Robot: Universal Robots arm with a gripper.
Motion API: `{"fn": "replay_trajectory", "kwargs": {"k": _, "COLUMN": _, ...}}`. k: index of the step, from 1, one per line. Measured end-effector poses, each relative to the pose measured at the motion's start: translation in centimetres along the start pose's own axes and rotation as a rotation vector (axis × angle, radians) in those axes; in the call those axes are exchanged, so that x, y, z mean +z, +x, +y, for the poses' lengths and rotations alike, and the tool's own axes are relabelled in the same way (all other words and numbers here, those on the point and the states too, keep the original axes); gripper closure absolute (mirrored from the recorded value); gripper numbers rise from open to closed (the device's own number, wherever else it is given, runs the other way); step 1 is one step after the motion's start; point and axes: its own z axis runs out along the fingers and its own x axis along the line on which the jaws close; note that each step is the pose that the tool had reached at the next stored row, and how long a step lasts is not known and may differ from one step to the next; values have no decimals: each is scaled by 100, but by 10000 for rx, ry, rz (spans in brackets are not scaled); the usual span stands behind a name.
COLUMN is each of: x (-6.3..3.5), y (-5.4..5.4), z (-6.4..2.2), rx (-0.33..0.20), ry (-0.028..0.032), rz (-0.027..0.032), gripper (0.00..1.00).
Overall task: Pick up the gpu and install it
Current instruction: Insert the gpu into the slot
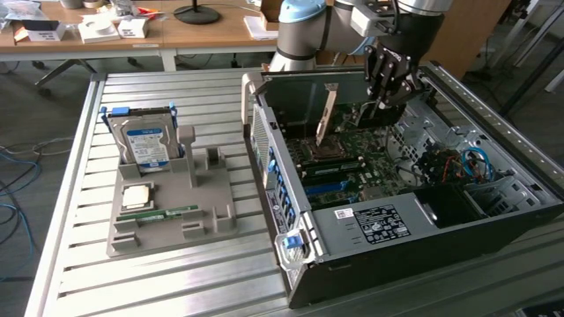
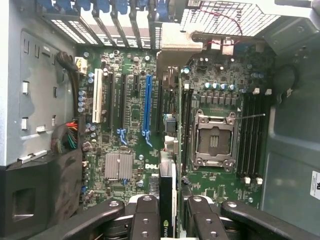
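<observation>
While the robot arm reaches down into the open computer case at the upper right of the exterior view, the hand is closed narrowly on the gpu, with one finger against each flat face. In the wrist view the card shows edge-on. It runs away from the hand over the motherboard, between the long blue slot and the processor socket, and its silver end bracket points toward the row of blue tabs at the case wall. Whether its lower edge sits in a slot or hangs just above the board cannot be told. The case lies on its side with the open face up, filling the right half of the exterior view on a slatted metal counter. At the left centre of that frame stands a gray tray, well apart from the hand. A hard drive with a blue label stands upright at the tray's far end. A square chip and a narrow green memory stick lie flat nearer the camera.
</observation>
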Motion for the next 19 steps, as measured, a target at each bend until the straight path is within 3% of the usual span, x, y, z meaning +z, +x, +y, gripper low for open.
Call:
{"fn": "replay_trajectory", "kwargs": {"k": 10, "x": 12, "y": 113, "z": 8, "rx": 0, "ry": -1, "rz": 4, "gripper": 74}}
{"fn": "replay_trajectory", "kwargs": {"k": 19, "x": 147, "y": 115, "z": 26, "rx": -1, "ry": 7, "rz": 3, "gripper": 74}}
